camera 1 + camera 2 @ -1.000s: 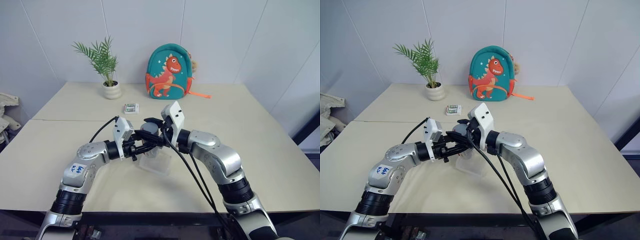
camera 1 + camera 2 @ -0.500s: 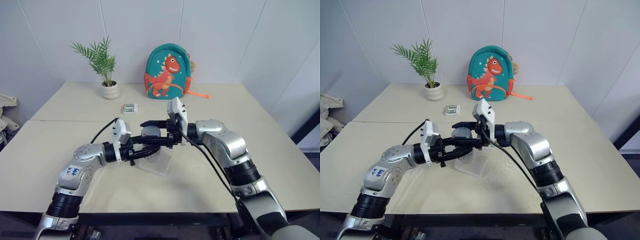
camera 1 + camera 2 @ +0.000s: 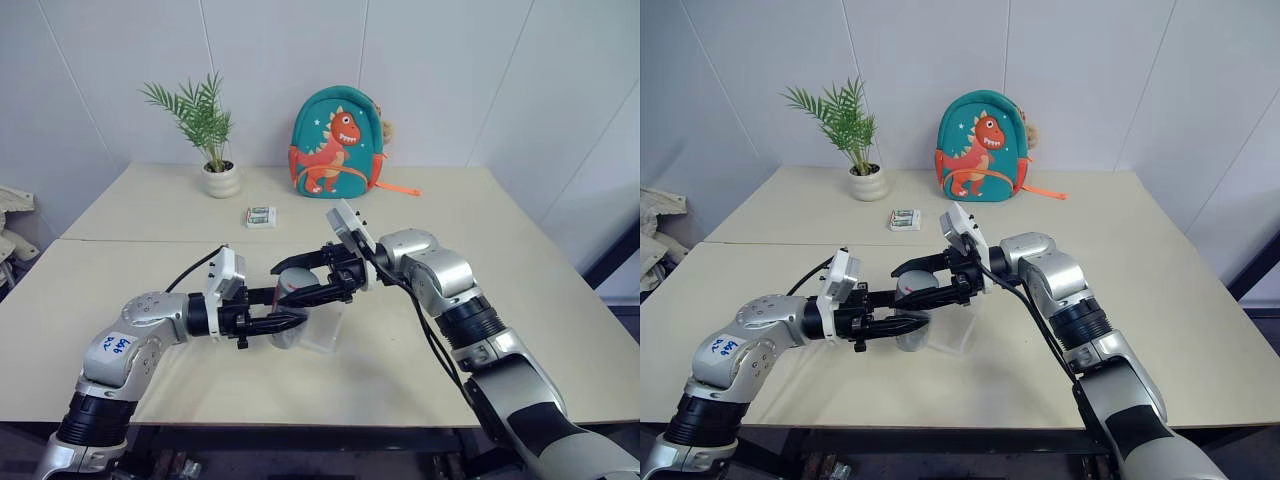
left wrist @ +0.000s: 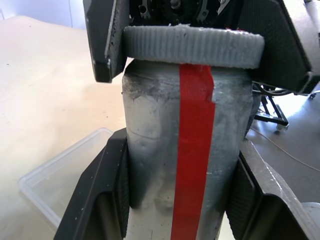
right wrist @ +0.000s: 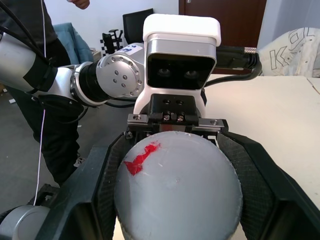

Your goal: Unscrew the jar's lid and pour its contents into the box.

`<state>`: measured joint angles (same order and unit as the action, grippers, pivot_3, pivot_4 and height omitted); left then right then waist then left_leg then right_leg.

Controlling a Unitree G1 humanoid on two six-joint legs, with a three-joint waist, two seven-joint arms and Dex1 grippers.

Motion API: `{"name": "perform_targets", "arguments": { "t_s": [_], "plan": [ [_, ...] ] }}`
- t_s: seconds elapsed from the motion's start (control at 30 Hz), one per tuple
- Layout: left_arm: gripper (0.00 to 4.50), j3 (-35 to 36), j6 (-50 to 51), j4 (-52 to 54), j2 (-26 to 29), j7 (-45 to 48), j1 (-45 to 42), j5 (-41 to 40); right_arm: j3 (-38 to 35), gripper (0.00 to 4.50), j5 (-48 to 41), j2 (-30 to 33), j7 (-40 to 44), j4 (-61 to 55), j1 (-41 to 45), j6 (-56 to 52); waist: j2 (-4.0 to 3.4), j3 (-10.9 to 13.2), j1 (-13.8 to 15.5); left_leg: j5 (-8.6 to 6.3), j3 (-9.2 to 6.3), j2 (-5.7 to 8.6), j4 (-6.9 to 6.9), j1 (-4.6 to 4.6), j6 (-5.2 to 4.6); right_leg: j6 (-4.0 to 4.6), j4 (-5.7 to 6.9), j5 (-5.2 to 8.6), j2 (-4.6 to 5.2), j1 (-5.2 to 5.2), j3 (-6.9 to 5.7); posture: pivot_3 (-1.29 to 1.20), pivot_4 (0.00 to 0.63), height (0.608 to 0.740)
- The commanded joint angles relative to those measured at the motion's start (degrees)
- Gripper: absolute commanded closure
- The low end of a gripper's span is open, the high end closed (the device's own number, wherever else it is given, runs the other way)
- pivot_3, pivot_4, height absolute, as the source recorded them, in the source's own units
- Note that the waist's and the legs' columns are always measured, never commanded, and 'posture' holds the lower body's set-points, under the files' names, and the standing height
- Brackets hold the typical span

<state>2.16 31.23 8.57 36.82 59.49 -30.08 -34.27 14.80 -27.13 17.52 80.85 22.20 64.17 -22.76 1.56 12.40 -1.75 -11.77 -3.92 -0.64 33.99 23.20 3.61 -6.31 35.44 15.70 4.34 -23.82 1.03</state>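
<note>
So I've got the jar [image 4: 185, 150] pinched in my left gripper [image 3: 290, 322], black fingers [image 4: 100, 200] clamped snug on both sides of its body, nothing slack there. It's a small cylinder with a dull silvery, kind of scuffed sheen and a strip of red tape running straight down the side. I can't see any of what's inside it through that cloudy wall, so no word on the contents.

My right gripper [image 3: 300, 280] is closed around the lid [image 4: 192, 46], one finger on each side of it. The lid is a round grey cap with a fine ribbed edge, a touch wider than the jar body, and it sits on top of the jar. From my right wrist the top of it looks smooth and matte with a small red smear on it.

The jar hangs in the air between my two arms, over the front half of the pale beige table [image 3: 560, 300], lid end toward my right hand. The box [image 3: 322, 335] is just under and beside it: a shallow clear plastic tray with rounded corners, glossy and see-through. Looks like nothing in it, as far as I can tell.

Further back there's a small white-and-green packet [image 3: 262, 215], a leafy plant in a round white pot [image 3: 222, 180], and a teal backpack with an orange dinosaur [image 3: 337, 142] leaning on the wall.
</note>
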Motion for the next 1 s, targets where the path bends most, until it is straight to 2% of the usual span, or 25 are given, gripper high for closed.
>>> {"name": "perform_targets", "arguments": {
  "t_s": [0.03, 0.1, 0.23, 0.43, 0.7, 0.83, 1.0],
  "plan": [
    [2.50, 2.2, -0.9, 2.4, 0.5, 2.8, 0.8, -2.9, -5.4, 1.89, 0.2, 3.1, -2.8, -1.5, -0.6, -0.1, 0.00, 0.0, 0.0, 0.00, 0.00, 0.00, 0.00, 0.00, 0.01, 0.01, 0.00, 0.00, 0.00, 0.00, 0.00, 0.00, 0.150, 0.740],
    [2.50, 1.7, -1.5, 2.4, 0.3, 2.9, 0.9, -2.5, -5.9, 1.18, -0.5, 3.1, -3.6, -2.8, -1.2, -1.7, 0.00, 0.0, 0.0, -0.01, 0.00, -0.01, 0.00, 0.00, 0.01, 0.02, 0.01, 0.01, -0.01, -0.01, 0.00, 0.00, 0.150, 0.740],
    [2.50, 1.0, -1.9, 2.6, -0.4, 3.0, 0.8, -2.1, -6.9, 0.04, -1.8, 3.1, -4.5, -5.7, -2.2, -4.5, 0.00, 0.0, 0.1, -0.01, 0.00, -0.01, 0.00, 0.01, 0.02, 0.03, 0.00, 0.02, -0.01, -0.01, 0.00, 0.00, 0.150, 0.740],
    [2.50, 1.7, -4.4, 2.1, -3.6, 1.2, 0.6, -1.3, -10.5, 0.04, -3.7, 2.1, -9.5, -10.6, -3.6, -6.9, -0.01, 0.0, 0.0, -0.02, 0.03, -0.06, 0.00, -0.01, 0.04, 0.08, 0.07, 0.05, -0.04, -0.04, -0.01, 0.00, 0.150, 0.740],
    [2.50, 4.9, -8.3, -0.5, -6.7, -4.7, 1.2, 0.3, -13.8, 0.04, -10.3, 1.6, -15.5, -20.2, -6.4, -16.4, -0.01, 0.0, 0.1, -0.03, 0.03, -0.07, 0.02, 0.00, 0.04, 0.09, 0.07, 0.05, -0.03, -0.04, -0.01, 0.00, 0.150, 0.740],
    [2.50, 5.2, -9.1, -1.5, -8.3, -7.0, 0.7, 0.5, -13.6, 0.04, -11.5, 1.1, -17.4, -22.8, -7.2, -18.1, -0.01, 0.0, 0.1, -0.02, 0.04, -0.07, 0.04, -0.01, 0.04, 0.09, 0.11, 0.05, -0.03, -0.04, 0.00, 0.00, 0.150, 0.740],
    [2.50, 4.0, -10.0, -1.5, -10.0, -8.1, 0.0, 0.9, -10.5, 0.04, -8.1, -0.6, -21.0, -22.3, -7.1, -16.8, -0.01, 0.0, 0.1, -0.02, 0.04, -0.06, 0.08, -0.01, 0.04, 0.08, 0.11, 0.04, -0.03, -0.03, 0.00, 0.00, 0.150, 0.740]
  ]
}}
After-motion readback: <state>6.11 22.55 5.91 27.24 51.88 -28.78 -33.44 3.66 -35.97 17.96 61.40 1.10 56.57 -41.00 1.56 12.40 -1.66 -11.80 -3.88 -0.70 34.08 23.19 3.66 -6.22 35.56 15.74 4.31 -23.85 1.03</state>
